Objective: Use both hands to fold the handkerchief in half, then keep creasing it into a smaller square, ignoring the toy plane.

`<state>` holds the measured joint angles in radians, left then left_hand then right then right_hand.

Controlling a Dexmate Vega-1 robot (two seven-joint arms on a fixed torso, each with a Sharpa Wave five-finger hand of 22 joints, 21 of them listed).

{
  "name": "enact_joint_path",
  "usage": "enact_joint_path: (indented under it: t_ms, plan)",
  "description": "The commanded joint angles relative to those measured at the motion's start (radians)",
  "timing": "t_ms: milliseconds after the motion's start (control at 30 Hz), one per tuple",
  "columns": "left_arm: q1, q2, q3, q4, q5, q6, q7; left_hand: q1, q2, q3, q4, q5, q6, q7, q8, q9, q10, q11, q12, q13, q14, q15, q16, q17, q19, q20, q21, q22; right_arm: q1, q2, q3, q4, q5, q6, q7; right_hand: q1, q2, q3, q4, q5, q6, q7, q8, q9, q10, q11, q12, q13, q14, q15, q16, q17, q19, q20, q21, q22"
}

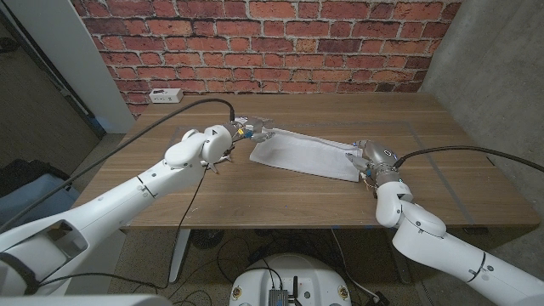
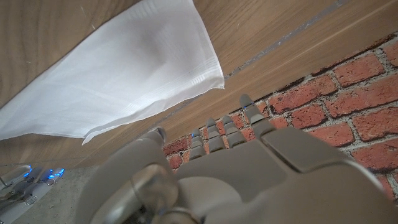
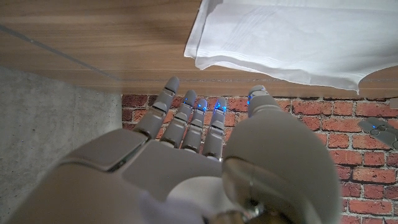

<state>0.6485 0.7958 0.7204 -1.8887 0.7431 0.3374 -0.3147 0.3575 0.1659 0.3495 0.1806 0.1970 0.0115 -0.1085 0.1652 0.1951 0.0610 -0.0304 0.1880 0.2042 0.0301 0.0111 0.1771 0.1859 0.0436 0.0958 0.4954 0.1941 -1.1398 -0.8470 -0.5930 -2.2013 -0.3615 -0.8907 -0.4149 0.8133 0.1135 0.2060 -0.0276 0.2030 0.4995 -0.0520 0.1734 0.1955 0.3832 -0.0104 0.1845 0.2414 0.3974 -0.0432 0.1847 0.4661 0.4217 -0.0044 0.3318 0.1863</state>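
A white handkerchief (image 1: 304, 154), already folded into a long band, lies on the wooden table (image 1: 170, 200) between the robot's two hands, running at a slant from the left hand (image 1: 246, 132) at its far end down to the right hand (image 1: 367, 160) at its near end. In the head view the left hand sits at the cloth's far corner, fingers pointing to the right; whether they touch or pinch the fabric cannot be told from there. Seen from the left wrist, that hand's fingers (image 2: 214, 134) are stretched out side by side with nothing between them, and the handkerchief's doubled corner (image 2: 124, 74) lies just beyond the fingertips, apart from them. The right hand stands at the opposite end of the band, close against its edge. From the right wrist, its fingers (image 3: 193, 118) are likewise extended and slightly spread, holding nothing, with the folded edge of the cloth (image 3: 280, 37) just ahead of the tips and a strip of bare tabletop between. The layers of the fold show along both ends of the cloth. A small white box rests at the table's far edge, well beyond the left hand, against the brick wall.
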Motion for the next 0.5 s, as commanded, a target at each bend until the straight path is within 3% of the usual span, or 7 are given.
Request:
enact_joint_path:
  t_ms: [33,100,367,500]
  plan:
    - [0.009,0.031,-0.015,-0.007,-0.120,-0.022,-0.023,-0.019,0.001,-0.008,-0.002,0.006,-0.019,-0.001,0.005,-0.002,-0.017,-0.001,-0.003,-0.001,-0.016,-0.002,-0.004,-0.001,-0.011,-0.002,-0.005,0.000,-0.038,-0.035,0.014,-0.057,0.058,-0.001,0.010,-0.009,-0.007,0.006,-0.018,-0.005,-0.043,-0.012,0.003,0.000,-0.031,-0.001,-0.003,-0.002,-0.035,-0.049,-0.007,-0.022,-0.013,-0.005,-0.017,-0.002]
    - [0.010,0.035,-0.015,-0.010,-0.127,-0.022,-0.024,-0.022,0.000,-0.009,-0.003,0.006,-0.021,0.002,0.005,-0.003,-0.022,-0.001,-0.004,-0.001,-0.020,-0.001,-0.004,-0.001,-0.012,-0.003,-0.006,-0.001,-0.037,-0.040,0.008,-0.065,0.060,-0.014,0.015,-0.016,-0.009,0.009,-0.023,-0.005,-0.092,-0.015,-0.004,0.001,-0.056,-0.006,-0.004,-0.005,-0.053,-0.047,-0.007,-0.037,-0.021,0.008,-0.024,-0.003]
    - [0.020,0.054,-0.019,-0.015,-0.166,-0.041,-0.014,-0.041,-0.006,-0.015,-0.004,0.007,-0.032,0.010,0.007,-0.007,-0.039,-0.002,-0.005,-0.004,-0.035,-0.005,-0.004,-0.003,-0.019,-0.008,-0.011,-0.002,-0.026,-0.054,-0.014,-0.089,0.081,-0.052,0.036,-0.033,-0.021,0.008,-0.031,-0.005,-0.124,-0.029,0.005,0.001,-0.101,-0.014,-0.006,-0.011,-0.100,-0.047,-0.010,-0.065,-0.049,0.031,-0.044,-0.004]
    - [0.021,0.059,-0.022,-0.010,-0.194,-0.055,-0.017,-0.068,-0.013,-0.023,-0.012,0.008,0.018,0.018,0.026,-0.014,-0.036,0.000,0.005,-0.010,-0.049,-0.009,-0.001,-0.006,-0.035,-0.051,-0.024,-0.005,-0.014,-0.070,-0.028,-0.098,0.095,-0.062,0.059,-0.037,-0.028,0.009,-0.038,-0.004,-0.143,-0.034,0.005,0.001,-0.122,-0.017,-0.006,-0.014,-0.125,-0.054,-0.012,-0.080,-0.057,0.031,-0.051,-0.004]
